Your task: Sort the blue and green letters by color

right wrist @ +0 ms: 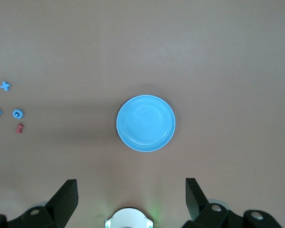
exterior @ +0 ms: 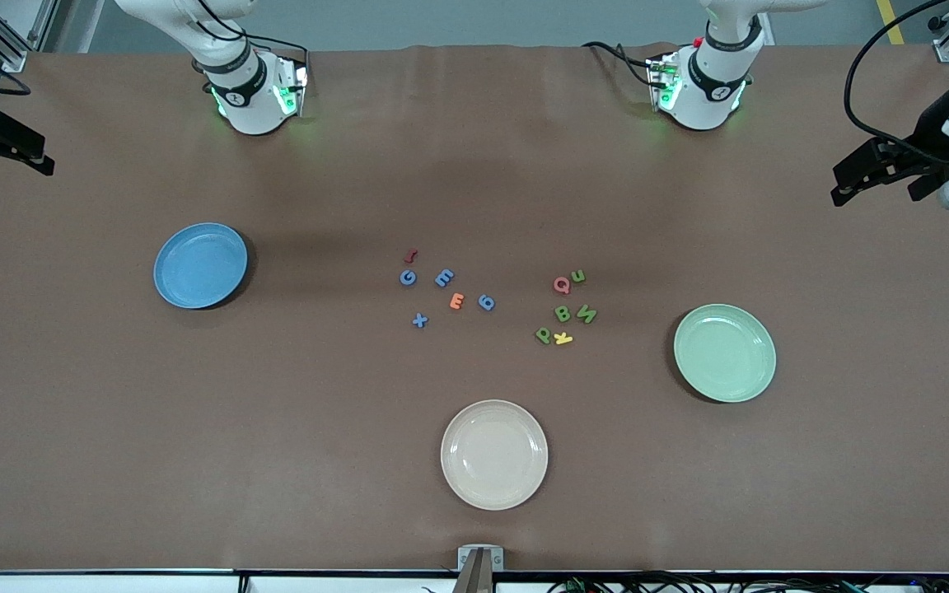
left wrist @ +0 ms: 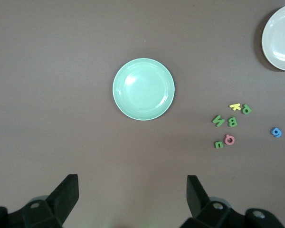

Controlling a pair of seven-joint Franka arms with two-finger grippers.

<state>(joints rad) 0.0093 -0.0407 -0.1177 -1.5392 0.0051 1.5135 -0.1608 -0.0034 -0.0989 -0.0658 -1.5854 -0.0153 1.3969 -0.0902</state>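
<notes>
You had both arms waiting high, and nothing had been sorted yet. The left gripper [left wrist: 132, 202] hung over the green plate [exterior: 724, 352] with its fingers spread wide and empty; the right gripper [right wrist: 131, 202] hung over the blue plate [exterior: 200, 265], likewise spread and empty.

The blue letters, G [exterior: 408, 277], E [exterior: 444, 277], 6 [exterior: 486, 302] and X [exterior: 419, 320], lay mid-table toward the right arm's end. The green letters, u [exterior: 577, 276], B [exterior: 562, 313], N [exterior: 586, 313] and P [exterior: 542, 335], clustered toward the left arm's end.

For a clean first pick, you did best to start with a loner: the X stood well apart from its neighbours. The P touched the yellow K [exterior: 563, 338], and the u sat just beside the pink Q [exterior: 561, 285], so those called for a narrow, straight-down pinch so as not to drag the wrong piece. The orange E [exterior: 457, 301] lay between the blue E and the 6, and a red letter [exterior: 411, 255] sat just beside the G.

Open cloth surrounded both clusters, each plate stood well apart from the letters, and the white plate [exterior: 494, 455] lay nearer the camera, out of either path.
</notes>
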